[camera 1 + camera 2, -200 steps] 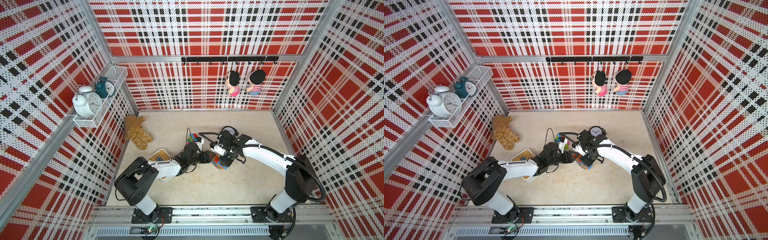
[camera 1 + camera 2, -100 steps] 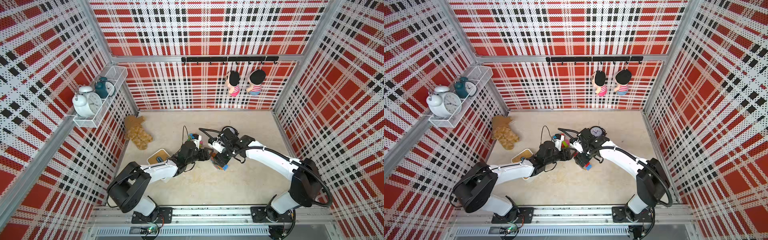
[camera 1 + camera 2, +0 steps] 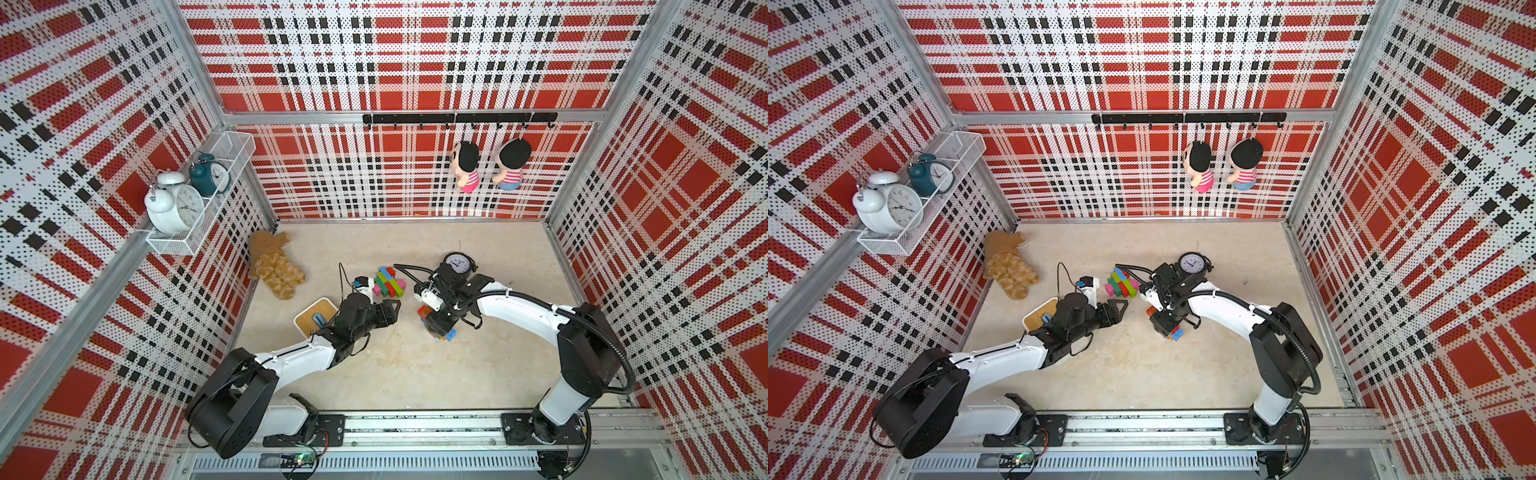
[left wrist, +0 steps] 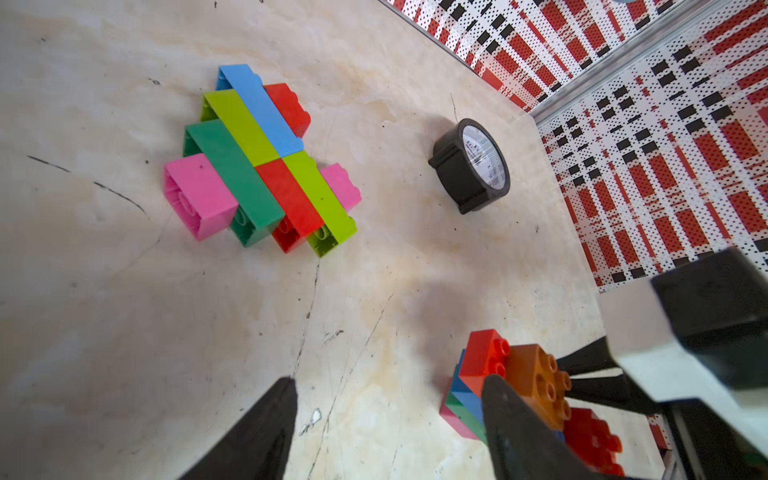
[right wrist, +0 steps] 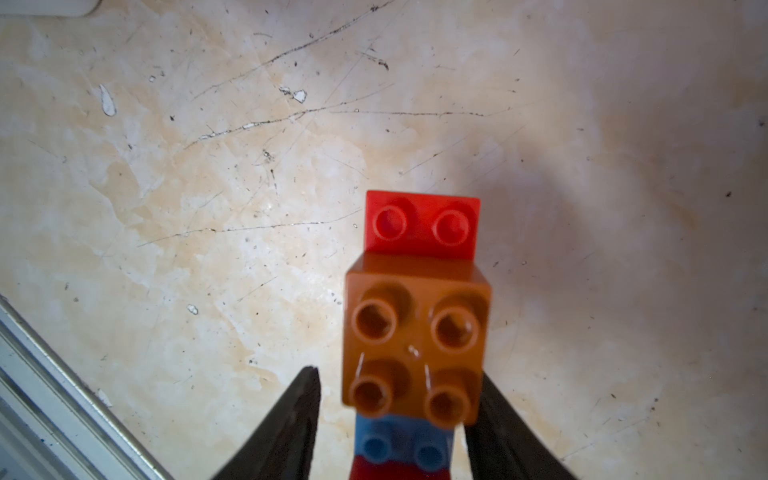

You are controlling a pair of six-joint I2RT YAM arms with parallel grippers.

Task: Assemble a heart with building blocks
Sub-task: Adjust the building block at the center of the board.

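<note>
Orange-topped block stack (image 5: 415,345) upright, studs up, between right fingers (image 5: 286,428), grip unclear; left fingers (image 4: 257,432) apart.

Bright even light, blurred near blocks (image 5: 417,340)

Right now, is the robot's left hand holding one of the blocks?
No, the left hand is open, its fingers spread wide with only bare table showing between them.

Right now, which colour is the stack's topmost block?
The topmost block is orange, clearest in right wrist view.
</note>
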